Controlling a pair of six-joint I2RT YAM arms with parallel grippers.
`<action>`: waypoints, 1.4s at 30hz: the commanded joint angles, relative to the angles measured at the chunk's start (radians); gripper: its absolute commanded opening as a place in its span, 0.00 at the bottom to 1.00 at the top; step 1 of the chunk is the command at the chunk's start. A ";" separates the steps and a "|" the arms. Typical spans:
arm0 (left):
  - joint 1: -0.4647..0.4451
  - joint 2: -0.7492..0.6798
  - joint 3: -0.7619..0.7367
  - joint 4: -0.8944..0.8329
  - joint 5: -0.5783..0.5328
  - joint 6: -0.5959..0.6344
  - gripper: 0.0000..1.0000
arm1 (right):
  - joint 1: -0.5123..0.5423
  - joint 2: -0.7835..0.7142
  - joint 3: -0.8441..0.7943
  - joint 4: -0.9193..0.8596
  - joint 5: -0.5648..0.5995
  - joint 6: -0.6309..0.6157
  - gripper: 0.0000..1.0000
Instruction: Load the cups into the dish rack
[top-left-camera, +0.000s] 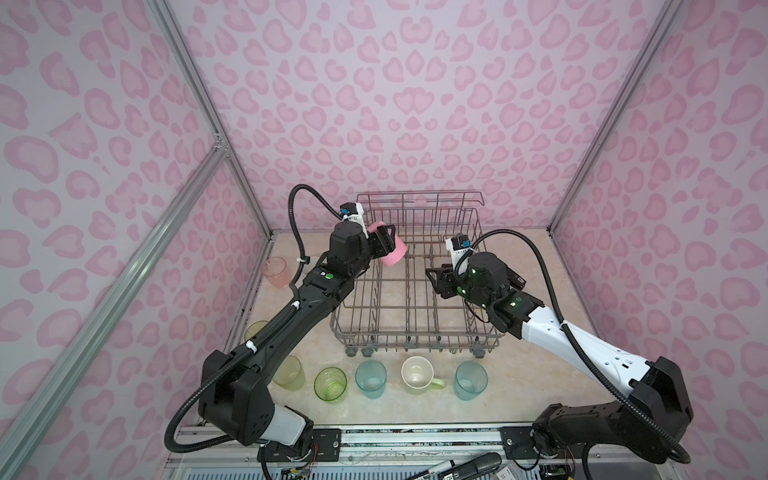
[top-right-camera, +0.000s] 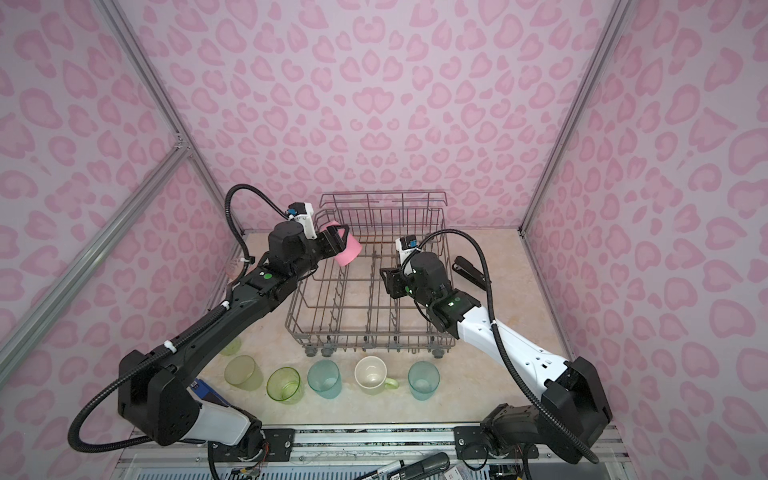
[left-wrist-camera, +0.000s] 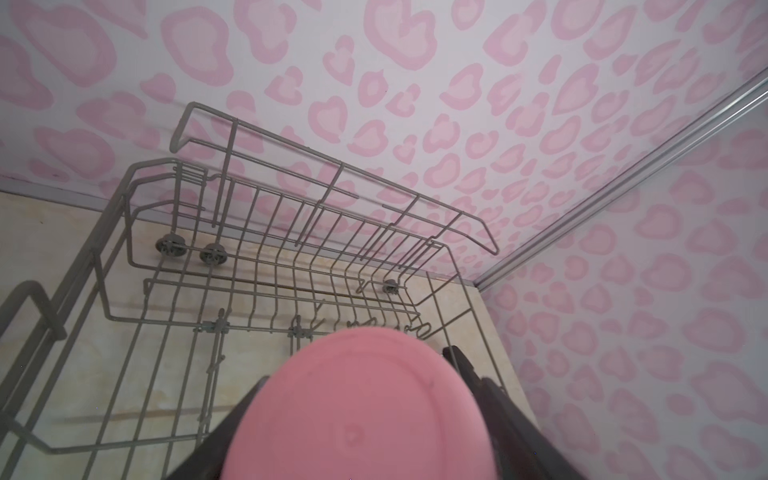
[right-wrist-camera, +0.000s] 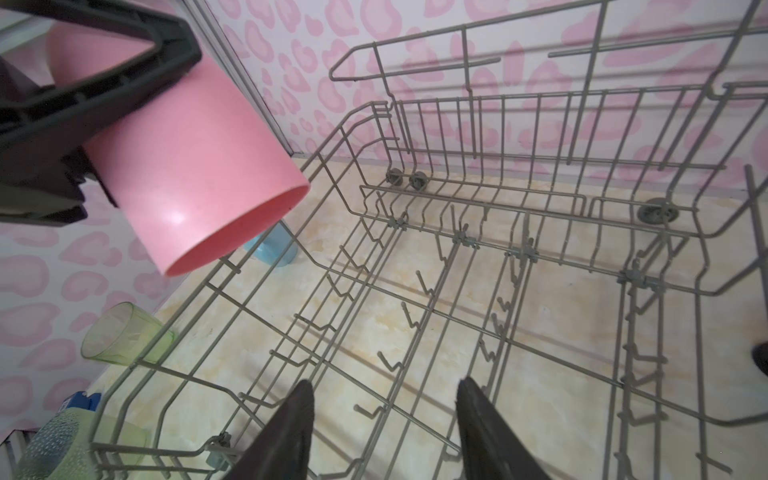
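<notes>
Left gripper (top-left-camera: 385, 244) pinches opaque pink plastic tumbler (top-left-camera: 395, 257), tilted, above far-left corner of grey wire dish rack (top-left-camera: 415, 331). Right gripper (right-wrist-camera: 384, 386) spread, empty, mid-rack. Risk: if released here, the tumbler's rim may catch the side wire and tip outside.

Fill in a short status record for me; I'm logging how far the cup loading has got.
left claw: gripping the pink cup, tilted over the rack's back left corner
right claw: open, holding nothing, above the rack
dish rack: no cup inside
front row on table: two green tumblers, two teal tumblers, one mug
</notes>
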 joint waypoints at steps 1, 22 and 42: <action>-0.009 0.072 0.050 0.029 -0.184 0.132 0.67 | 0.001 -0.025 -0.050 0.013 0.038 0.008 0.55; -0.019 0.506 0.280 0.108 -0.657 0.200 0.67 | -0.017 -0.001 -0.366 0.510 -0.039 0.003 0.55; 0.010 0.585 0.235 0.187 -0.606 0.159 0.67 | -0.004 0.050 -0.389 0.566 -0.111 0.005 0.54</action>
